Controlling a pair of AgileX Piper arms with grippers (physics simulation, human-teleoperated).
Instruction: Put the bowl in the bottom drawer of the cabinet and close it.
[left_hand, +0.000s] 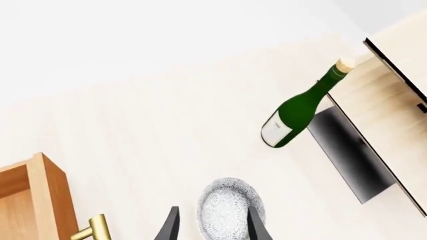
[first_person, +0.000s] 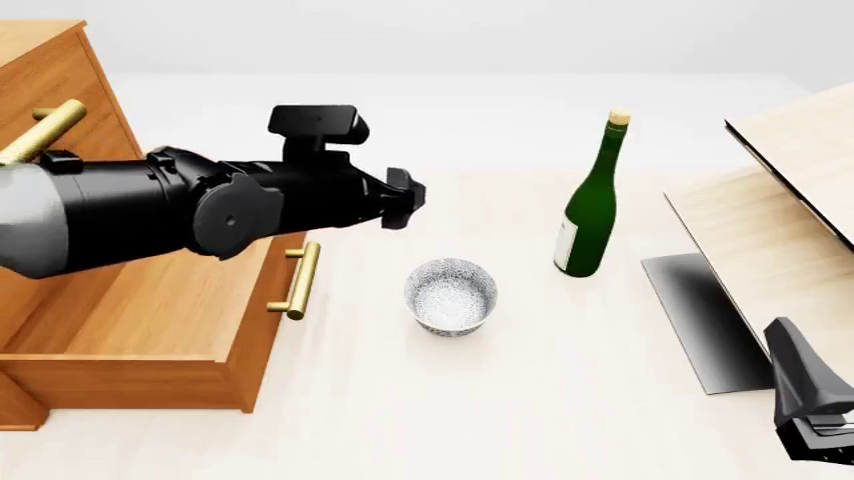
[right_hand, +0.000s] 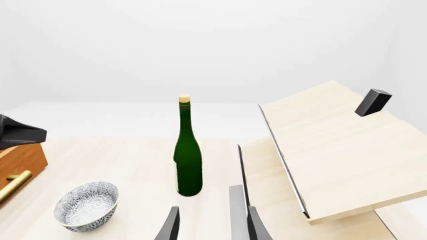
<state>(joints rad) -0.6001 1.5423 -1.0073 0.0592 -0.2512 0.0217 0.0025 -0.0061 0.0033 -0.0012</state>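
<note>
The speckled white bowl stands upright on the table, just right of the cabinet. The bottom drawer is pulled out, its brass handle facing the bowl. My left gripper hangs above and slightly left of the bowl. In the left wrist view it is open, with the bowl showing between its fingers further down. My right gripper is open and holds nothing. It sits low at the near right, far from the bowl.
A green bottle stands upright right of the bowl. Pale wooden boards lean at the far right over a dark sheet. A small black block lies on the upper board. My left arm crosses over the open drawer.
</note>
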